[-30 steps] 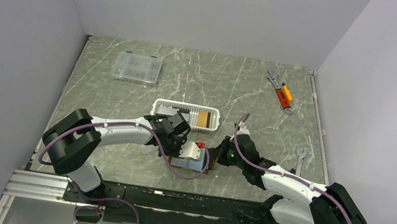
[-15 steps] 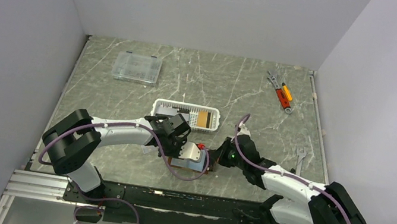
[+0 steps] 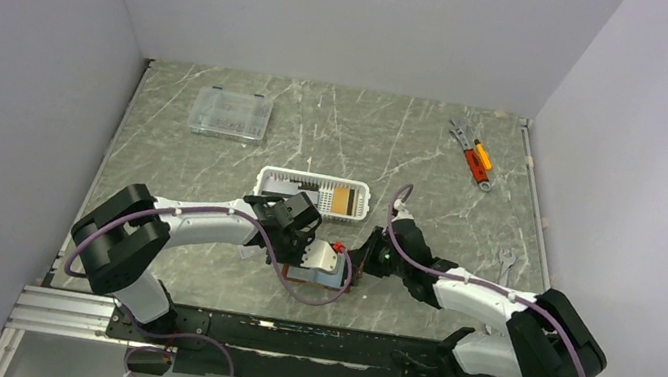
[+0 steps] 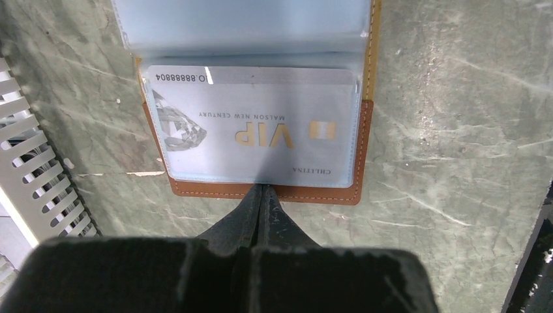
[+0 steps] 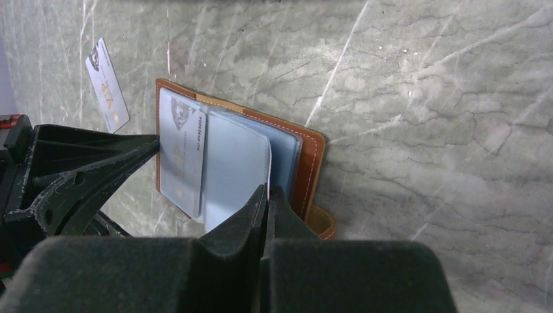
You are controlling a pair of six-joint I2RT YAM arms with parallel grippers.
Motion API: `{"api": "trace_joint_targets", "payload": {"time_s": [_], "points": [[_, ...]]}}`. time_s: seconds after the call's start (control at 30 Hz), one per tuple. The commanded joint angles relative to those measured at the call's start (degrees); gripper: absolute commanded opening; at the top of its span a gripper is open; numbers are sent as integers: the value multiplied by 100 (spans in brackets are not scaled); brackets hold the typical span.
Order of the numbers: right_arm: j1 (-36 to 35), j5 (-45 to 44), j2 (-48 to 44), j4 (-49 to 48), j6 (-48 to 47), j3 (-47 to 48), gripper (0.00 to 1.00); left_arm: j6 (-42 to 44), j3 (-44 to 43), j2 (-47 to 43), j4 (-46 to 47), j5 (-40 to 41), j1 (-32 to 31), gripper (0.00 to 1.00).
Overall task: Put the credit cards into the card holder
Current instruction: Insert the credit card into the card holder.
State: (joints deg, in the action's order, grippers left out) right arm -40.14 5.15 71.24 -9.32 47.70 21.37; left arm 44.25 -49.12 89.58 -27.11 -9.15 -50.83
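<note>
The left pincer (image 4: 262,190) is nearer the loose silver credit card (image 5: 107,85).
Closed and empty, it presses the near rim of the open brown leather card holder (image 4: 326,194), which lies crosswise just ahead. The right pincer (image 5: 267,195), also closed, touches the blue pages (image 5: 235,163). The loose card lies past the holder.

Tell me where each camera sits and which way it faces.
Top external: above, behind the bases, looking down on the table; left arm and right arm show whole.
Left wrist: on the left arm, looking past the left gripper at the card holder.
Right wrist: on the right arm, looking past the right gripper at the card holder and the left gripper.
Shared: both wrist views show the card holder.
</note>
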Motion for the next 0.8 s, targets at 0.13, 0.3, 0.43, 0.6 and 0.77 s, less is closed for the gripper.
{"api": "trace_joint_targets", "payload": {"time_s": [0.13,0.3,0.43,0.6,0.77], "points": [[23,275,144,-73,-213,98,0,162,120,-96,-182,248,10,0],[21,339,-347,-33,-279,44,0,167,131,-99,-180,275,6,0],[23,459,-562,-76,-237,49,0,171,39,-160,-246,277,11,0],[-7,762,-350,-394,-131,131,0,212,-72,-392,-342,243,12,0],[-51,993,133,-979,43,185,0,242,-118,-494,-425,144,20,0]]}}
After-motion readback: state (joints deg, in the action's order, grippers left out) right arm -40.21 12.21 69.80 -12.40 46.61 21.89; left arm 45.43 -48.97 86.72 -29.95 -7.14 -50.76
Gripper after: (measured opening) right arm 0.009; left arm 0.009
